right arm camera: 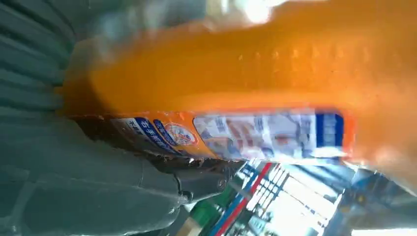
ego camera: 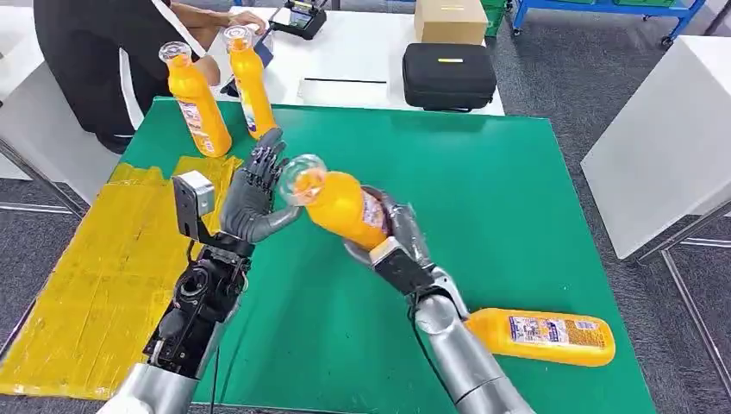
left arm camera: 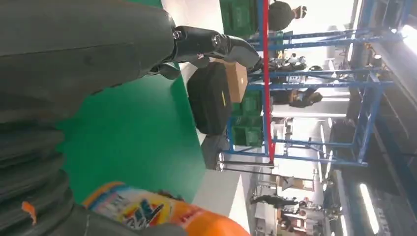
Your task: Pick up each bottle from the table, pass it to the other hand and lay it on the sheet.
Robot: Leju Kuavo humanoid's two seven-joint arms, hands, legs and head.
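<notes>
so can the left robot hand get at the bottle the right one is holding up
Probably yes. The left robot hand is open, fingers spread, right beside the cap end of the held bottle, which the right robot hand grips by its lower body. Nothing sits between them.

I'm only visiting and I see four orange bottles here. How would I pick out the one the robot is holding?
Find the green table mat. Above its middle, the robot's right hand grips an orange plastic bottle with a clear cap, tilted towards the open left hand. It is the only bottle off the surface: two orange bottles stand upright at the far left, and another orange bottle lies flat at the near edge.
</notes>
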